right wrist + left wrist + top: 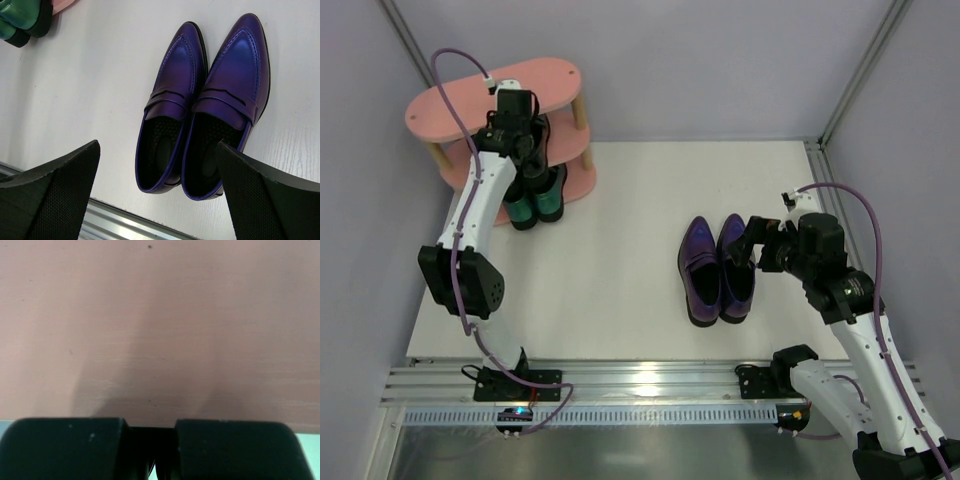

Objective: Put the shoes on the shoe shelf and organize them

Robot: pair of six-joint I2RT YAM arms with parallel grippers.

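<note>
top external: teal pair [545, 200] at shelf [450, 110] | left wrist: pink board [160, 330]

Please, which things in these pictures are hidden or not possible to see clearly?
- Left end effector: top view, lost among its arm and the shoe shelf; left wrist view shows only fingers against a pink board, but they are shut.
- Shelf's middle tier: top view, covered by the top board and left arm; contents unknown.
- Teal-green shoes: top view, far ends hidden under the shelf; right wrist view, cut by the edge.
</note>
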